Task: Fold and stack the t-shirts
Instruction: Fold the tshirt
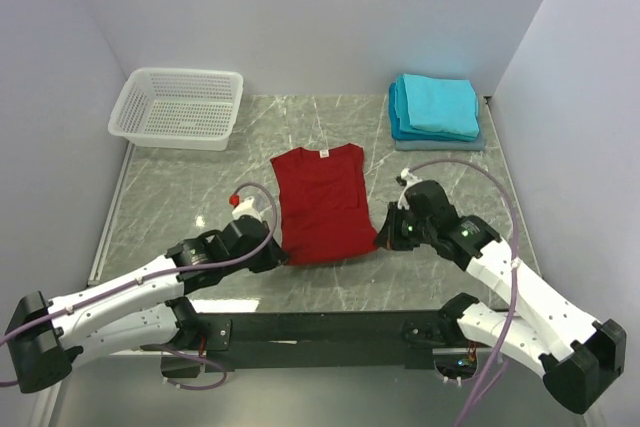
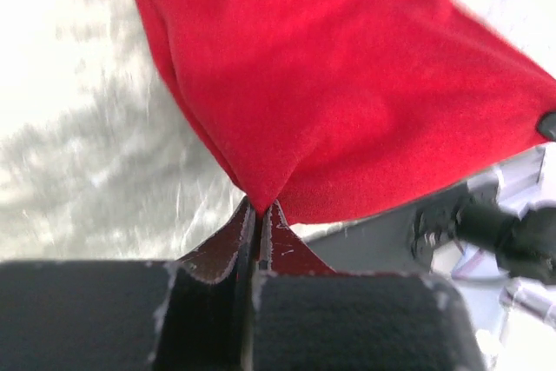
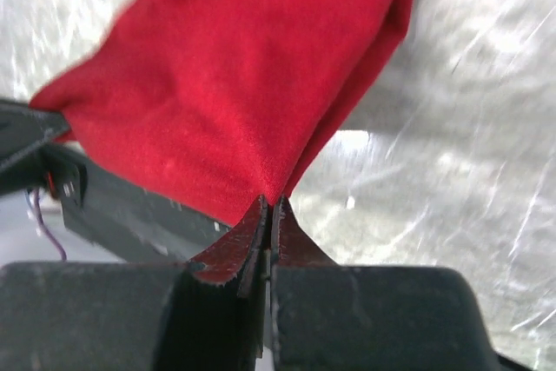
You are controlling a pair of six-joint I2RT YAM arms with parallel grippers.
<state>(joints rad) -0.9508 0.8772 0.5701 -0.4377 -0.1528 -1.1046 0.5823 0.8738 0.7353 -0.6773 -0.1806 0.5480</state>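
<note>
Red t-shirt (image 1: 322, 202) is pinched at its near corners by the closed left gripper (image 1: 279, 255) and closed right gripper (image 1: 384, 237); turquoise t-shirts (image 1: 436, 107) are stacked beyond it.

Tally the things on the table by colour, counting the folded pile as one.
Red: 1, the tee, its near corners pinched by the left end effector and the right end effector.
Turquoise: 1, the pile; the number of tees in it cannot be told.
White: 1, the basket.
Total: 3
</note>
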